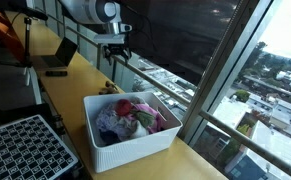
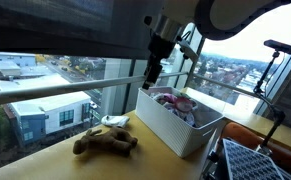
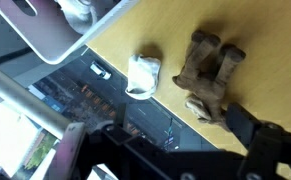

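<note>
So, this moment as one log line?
gripper: open, empty | below it: brown plush toy, small white object | beside: white bin of fabrics

A fuzzy plush toy [image 2: 105,143] lies on the smooth, faintly glossy wooden tabletop [image 2: 135,166] beside the white bin [image 2: 180,138] of matt, ribbed plastic. Soft pink and white cloths [image 2: 175,100] fill the bin; next to it, a black-and-white checkered board [image 2: 260,165].

Daylight floods through the window [image 1: 235,60]; glare whitens the sky, the interior stays dim, wrist view blurred.
</note>
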You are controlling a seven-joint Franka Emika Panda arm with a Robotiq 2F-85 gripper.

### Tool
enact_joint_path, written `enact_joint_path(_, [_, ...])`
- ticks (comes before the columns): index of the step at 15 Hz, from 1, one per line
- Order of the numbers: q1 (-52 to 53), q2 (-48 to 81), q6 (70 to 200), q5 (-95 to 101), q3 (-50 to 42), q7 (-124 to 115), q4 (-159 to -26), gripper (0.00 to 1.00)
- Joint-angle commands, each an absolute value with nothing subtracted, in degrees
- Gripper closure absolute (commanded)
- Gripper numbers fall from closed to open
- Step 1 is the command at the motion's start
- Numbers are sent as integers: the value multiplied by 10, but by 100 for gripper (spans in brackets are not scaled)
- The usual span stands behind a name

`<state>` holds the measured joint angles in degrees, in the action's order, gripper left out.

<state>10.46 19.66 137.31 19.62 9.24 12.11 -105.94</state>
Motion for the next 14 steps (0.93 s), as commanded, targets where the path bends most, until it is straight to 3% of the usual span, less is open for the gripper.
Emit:
enact_joint_path(1, [110,277,1378,184,92,145,-997,0])
enact_joint_path(14, [130,489,1365,162,102,180,-841,0])
